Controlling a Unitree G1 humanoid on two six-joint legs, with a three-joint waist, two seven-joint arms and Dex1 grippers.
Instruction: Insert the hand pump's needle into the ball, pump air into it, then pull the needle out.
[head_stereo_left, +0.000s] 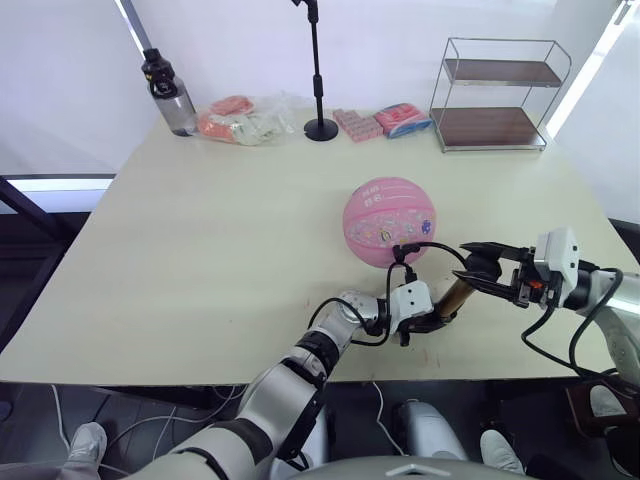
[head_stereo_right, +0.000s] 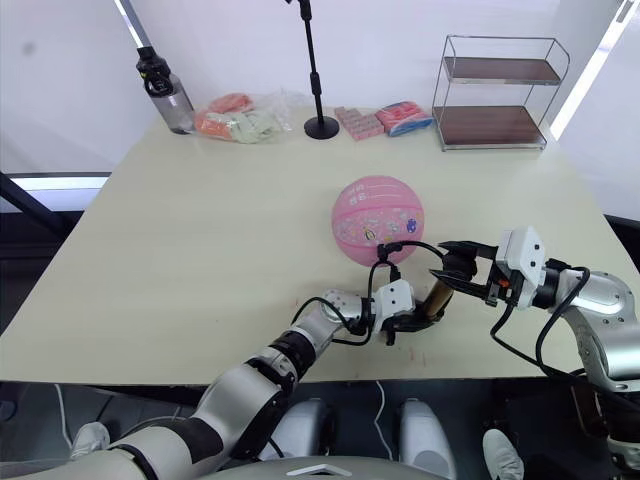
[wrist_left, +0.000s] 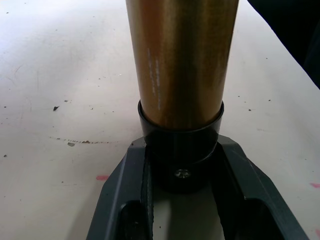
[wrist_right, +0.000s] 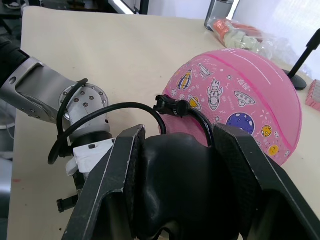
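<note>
The pink ball (head_stereo_left: 390, 220) with cartoon prints rests near the table's front right. Just in front of it the hand pump (head_stereo_left: 455, 297) leans, its bronze barrel (wrist_left: 180, 60) rising from a black foot (wrist_left: 181, 165). My left gripper (head_stereo_left: 434, 320) is shut on that foot, at table level. My right gripper (head_stereo_left: 478, 268) is shut on the pump's black handle (wrist_right: 175, 190), above the barrel. The thin black hose (wrist_right: 135, 106) loops from the pump to a black end fitting (wrist_right: 170, 106) that meets the ball's near side (wrist_right: 240, 100). The needle itself is hidden.
Along the table's far edge stand a water bottle (head_stereo_left: 170, 95), a clear bag of snacks (head_stereo_left: 245, 120), a tall black stand (head_stereo_left: 318, 75), pink packets (head_stereo_left: 390, 120) and a wire shelf (head_stereo_left: 497, 95). The table's front edge (head_stereo_left: 300, 378) lies close behind my left wrist.
</note>
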